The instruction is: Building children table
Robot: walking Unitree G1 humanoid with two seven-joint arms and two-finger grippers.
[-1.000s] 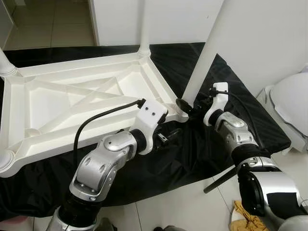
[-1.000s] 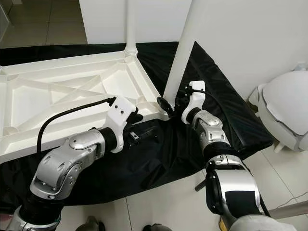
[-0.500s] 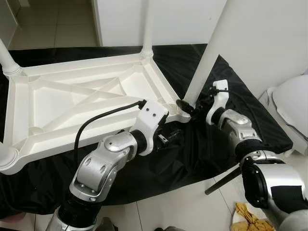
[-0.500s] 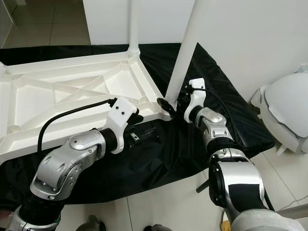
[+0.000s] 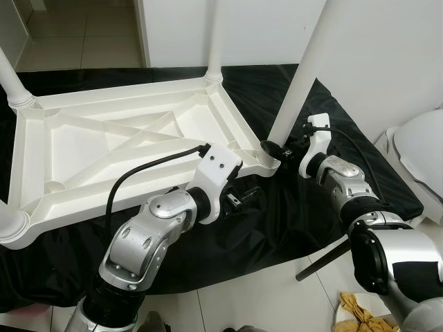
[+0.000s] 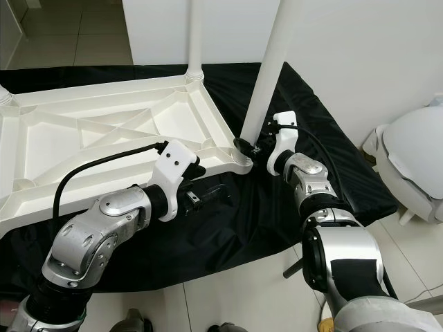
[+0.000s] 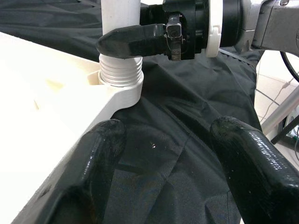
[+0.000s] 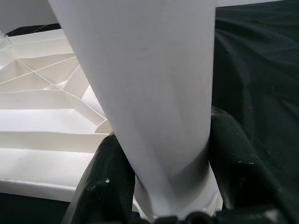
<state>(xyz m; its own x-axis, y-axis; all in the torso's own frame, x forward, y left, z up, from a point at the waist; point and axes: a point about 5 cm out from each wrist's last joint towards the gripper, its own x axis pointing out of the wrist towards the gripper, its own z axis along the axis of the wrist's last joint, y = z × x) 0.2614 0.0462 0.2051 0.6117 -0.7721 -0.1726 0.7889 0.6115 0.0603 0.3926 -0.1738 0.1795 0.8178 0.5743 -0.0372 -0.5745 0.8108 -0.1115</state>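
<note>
Since a second ago the leg (image 5: pixel 304 69) has tipped more upright in its corner socket. Black sheet (image 5: pixel 360 152) lies under the upside-down white tabletop (image 5: pixel 104 138). Right gripper (image 8: pixel 163 186) fingers clamp the leg's base; left gripper (image 7: pixel 168 154), fingers spread wide and empty, hangs just beside that corner.

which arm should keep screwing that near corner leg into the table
Right. The right gripper is shut on the white leg just above its threaded base, while the left gripper hangs open over the black cloth beside the upturned tabletop.
</note>
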